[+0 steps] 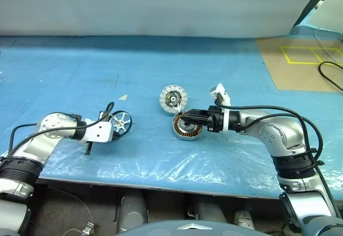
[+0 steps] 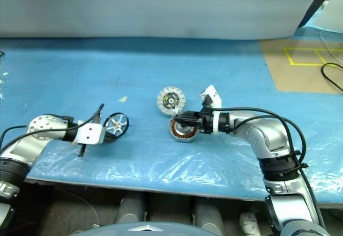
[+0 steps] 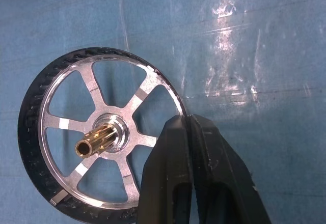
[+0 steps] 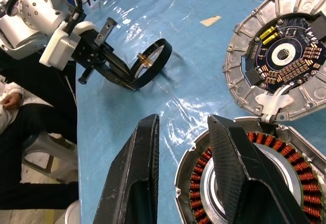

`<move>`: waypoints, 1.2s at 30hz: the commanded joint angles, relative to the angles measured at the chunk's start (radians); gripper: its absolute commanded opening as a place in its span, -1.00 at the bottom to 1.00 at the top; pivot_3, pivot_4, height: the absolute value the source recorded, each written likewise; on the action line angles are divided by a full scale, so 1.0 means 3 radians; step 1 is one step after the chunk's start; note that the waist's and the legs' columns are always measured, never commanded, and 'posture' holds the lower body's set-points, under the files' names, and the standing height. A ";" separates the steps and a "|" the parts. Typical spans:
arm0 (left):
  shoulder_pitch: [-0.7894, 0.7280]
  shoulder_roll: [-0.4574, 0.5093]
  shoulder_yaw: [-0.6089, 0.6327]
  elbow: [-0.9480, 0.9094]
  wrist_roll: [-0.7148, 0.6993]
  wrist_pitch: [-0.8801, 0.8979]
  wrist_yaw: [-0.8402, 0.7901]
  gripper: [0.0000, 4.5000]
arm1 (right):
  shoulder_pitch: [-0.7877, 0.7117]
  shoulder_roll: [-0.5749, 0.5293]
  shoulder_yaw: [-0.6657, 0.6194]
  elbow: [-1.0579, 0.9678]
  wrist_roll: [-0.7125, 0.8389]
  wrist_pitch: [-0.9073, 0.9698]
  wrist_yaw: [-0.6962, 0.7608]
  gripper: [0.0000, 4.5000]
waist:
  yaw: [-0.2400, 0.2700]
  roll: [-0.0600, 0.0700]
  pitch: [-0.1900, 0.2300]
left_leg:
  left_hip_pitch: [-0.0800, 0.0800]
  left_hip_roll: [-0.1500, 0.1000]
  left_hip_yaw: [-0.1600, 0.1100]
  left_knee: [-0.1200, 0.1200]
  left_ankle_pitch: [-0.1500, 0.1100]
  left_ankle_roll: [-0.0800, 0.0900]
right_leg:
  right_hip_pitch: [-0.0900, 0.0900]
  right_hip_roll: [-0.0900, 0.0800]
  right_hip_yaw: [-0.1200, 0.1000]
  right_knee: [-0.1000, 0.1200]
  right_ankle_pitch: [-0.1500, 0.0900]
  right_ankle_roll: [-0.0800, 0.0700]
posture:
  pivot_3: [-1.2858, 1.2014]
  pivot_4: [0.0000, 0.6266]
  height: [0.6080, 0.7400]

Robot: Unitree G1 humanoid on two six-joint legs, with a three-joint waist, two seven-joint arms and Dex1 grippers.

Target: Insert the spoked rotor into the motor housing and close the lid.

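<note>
The small flat silver spoked rotor (image 3: 84,142), with its dark toothed rim and brass hub shaft, is held tilted in the air over the front-left part of the blue plastic-covered bench (image 1: 80,69), its rim pinched between the closed black fingers of the left gripper (image 1: 114,126). That pinch takes only a thin slice of rim, so the wheel could swivel or slip free, and it may arrive tilted over the housing.

The round motor housing (image 1: 186,126), ringed with copper windings around a silver hub, lies near the bench's middle. The right gripper (image 1: 186,119) sits at it with fingers partly spread, one finger (image 4: 232,170) lying over the windings toward the hub and the other (image 4: 133,178) outside the rim; whether they truly press the housing I cannot tell. A finger over the opening would block the rotor's way in, and a nudge could shove the housing against the pale segmented lid (image 1: 173,97), which lies face-up touching or just beside it toward the back edge.

The rotor's lower rim is cut off behind the left fingers, and much of the housing's hub is hidden under the right finger.
</note>
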 commanded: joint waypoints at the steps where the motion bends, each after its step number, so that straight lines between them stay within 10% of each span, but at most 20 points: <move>1: 0.0080 -0.0258 0.0396 -0.0579 -0.1039 0.0669 -0.0040 -0.98 | 0.0002 -0.0017 0.0013 -0.0069 0.0009 -0.0062 0.0043 -0.30 | 0.0005 0.0000 0.0000 | -0.0001 0.0000 0.0001 0.0000 0.0000 0.0000 | 0.0000 0.0000 0.0000 0.0000 0.0000 0.0000 | 0.03 -0.52 1.00; 11: 0.0608 -0.0414 0.1030 -0.1741 -0.3076 0.3129 0.0530 -0.98 | 0.0023 -0.0029 0.0045 -0.0098 -0.0005 -0.0067 0.0045 -0.30 | -0.0064 0.0000 0.0001 | -0.0002 0.0000 0.0002 0.0001 0.0000 0.0000 | -0.0001 0.0002 0.0000 0.0000 -0.0002 -0.0001 | 0.03 -0.52 1.00; 18: 0.0761 -0.1098 0.1278 -0.1655 -0.4585 0.4206 0.1673 -0.98 | 0.0042 -0.0069 0.0103 -0.0087 -0.0071 -0.0104 0.0096 -0.30 | -0.0067 -0.0001 0.0001 | -0.0006 -0.0001 0.0002 0.0002 0.0000 0.0001 | 0.0000 0.0001 -0.0001 -0.0005 -0.0002 -0.0001 | 0.03 -0.52 1.00; 27: 0.0861 -0.1891 0.1404 -0.1195 -0.5762 0.4344 0.2997 -0.98 | 0.0070 -0.0144 0.0170 -0.0113 -0.0133 -0.0153 0.0156 -0.30 | -0.0075 -0.0003 0.0002 | -0.0007 0.0000 0.0000 0.0002 0.0000 0.0001 | 0.0001 0.0005 0.0000 -0.0008 -0.0002 0.0001 | 0.03 -0.52 1.00; 36: 0.0989 -0.2364 0.1457 -0.1024 -0.5917 0.4232 0.3390 -0.98 | 0.0088 -0.0195 0.0187 -0.0104 -0.0185 -0.0186 0.0199 -0.30 | -0.0069 -0.0007 0.0003 | -0.0007 0.0000 -0.0003 0.0001 0.0000 0.0001 | 0.0012 0.0005 -0.0001 -0.0029 0.0003 0.0013 | 0.03 -0.52 1.00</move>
